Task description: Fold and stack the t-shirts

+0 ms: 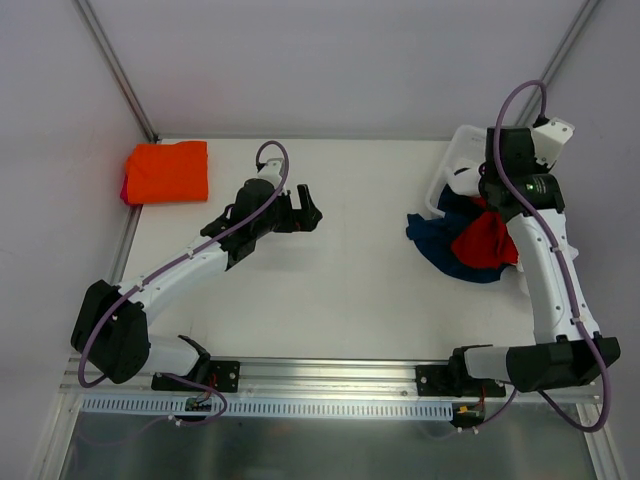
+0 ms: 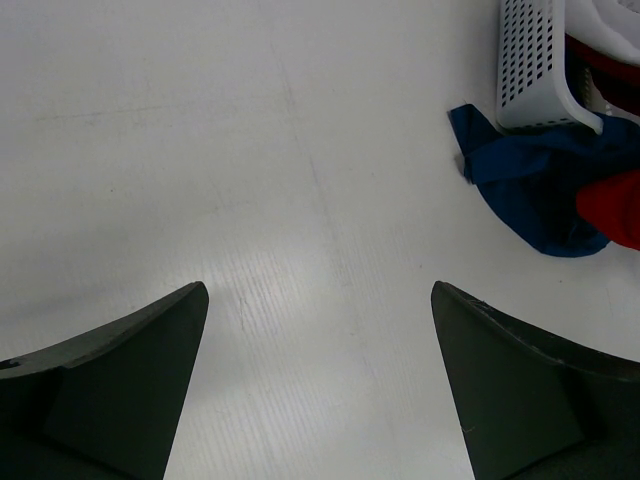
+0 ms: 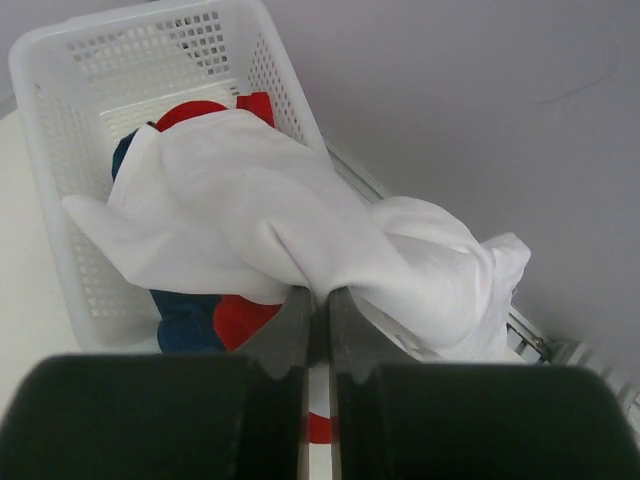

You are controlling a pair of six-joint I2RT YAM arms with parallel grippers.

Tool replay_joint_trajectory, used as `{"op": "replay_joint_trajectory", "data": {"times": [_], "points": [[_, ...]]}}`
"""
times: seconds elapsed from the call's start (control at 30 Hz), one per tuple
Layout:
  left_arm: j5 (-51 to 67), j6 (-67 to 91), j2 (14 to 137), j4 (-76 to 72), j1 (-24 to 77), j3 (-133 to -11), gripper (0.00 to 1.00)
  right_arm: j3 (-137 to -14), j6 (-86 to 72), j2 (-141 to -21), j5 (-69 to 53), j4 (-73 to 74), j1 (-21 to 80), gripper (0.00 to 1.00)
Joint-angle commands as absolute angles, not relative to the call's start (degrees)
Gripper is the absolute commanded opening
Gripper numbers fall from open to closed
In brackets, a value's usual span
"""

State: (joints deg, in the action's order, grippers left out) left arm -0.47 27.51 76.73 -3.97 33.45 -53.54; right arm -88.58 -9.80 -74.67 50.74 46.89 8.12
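A folded bright orange t-shirt (image 1: 167, 171) lies at the back left of the table. A blue t-shirt (image 1: 440, 240) and a red t-shirt (image 1: 485, 243) spill from the white perforated basket (image 1: 462, 150) at the back right; they also show in the left wrist view, blue (image 2: 530, 185) and red (image 2: 615, 205). My right gripper (image 3: 320, 295) is shut on a fold of a white t-shirt (image 3: 250, 220) that drapes over the basket (image 3: 60, 120). My left gripper (image 2: 320, 380) is open and empty above the bare table, mid-left.
Red and blue cloth (image 3: 215, 320) lies under the white shirt in the basket. A metal rail (image 1: 300, 375) runs along the near table edge. Grey walls close in behind and at both sides.
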Motion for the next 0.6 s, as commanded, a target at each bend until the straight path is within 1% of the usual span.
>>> {"op": "replay_joint_trajectory", "data": {"times": [0.0, 0.1, 0.13, 0.17, 0.2, 0.23, 0.27, 0.3, 0.37, 0.5, 0.57], "points": [[-0.4, 27.7, 75.3, -5.0, 34.0, -55.1, 0.95, -88.8, -7.7, -74.1, 51.5, 44.7, 7.7, 0.01], [-0.2, 27.8, 75.8, -5.0, 34.0, -55.4, 0.95, -86.8, -7.1, -75.5, 43.4, 42.4, 7.8, 0.0], [-0.2, 27.9, 76.1, -5.0, 34.0, -55.5, 0.96, -86.3, -7.1, -76.1, 37.4, 41.8, 8.0, 0.01], [-0.2, 27.9, 76.3, -5.0, 34.0, -55.5, 0.96, -85.8, -7.6, -76.8, 34.9, 41.7, 8.3, 0.08], [-0.2, 27.9, 76.3, -5.0, 34.0, -55.7, 0.95, -84.4, -7.8, -78.0, 32.4, 41.4, 8.8, 0.6], [-0.2, 27.8, 76.4, -4.8, 34.0, -55.7, 0.95, -83.4, -7.6, -78.7, 29.5, 40.4, 10.8, 0.92], [-0.2, 27.9, 76.3, -4.8, 33.9, -55.7, 0.96, -83.0, -7.6, -79.3, 29.4, 40.4, 12.2, 0.99], [-0.2, 27.8, 76.4, -4.7, 33.9, -55.7, 0.95, -82.7, -7.7, -80.6, 31.2, 40.8, 14.7, 0.99], [-0.2, 27.8, 76.4, -4.7, 34.0, -55.6, 0.95, -82.7, -8.3, -81.6, 33.8, 42.6, 16.3, 1.0], [-0.3, 27.9, 76.5, -4.6, 34.0, -55.7, 0.96, -82.2, -9.8, -81.0, 38.7, 45.0, 16.5, 1.0], [-0.2, 27.9, 76.7, -4.7, 34.0, -55.8, 0.95, -80.6, -10.5, -78.6, 39.6, 45.9, 16.6, 0.99]]}}
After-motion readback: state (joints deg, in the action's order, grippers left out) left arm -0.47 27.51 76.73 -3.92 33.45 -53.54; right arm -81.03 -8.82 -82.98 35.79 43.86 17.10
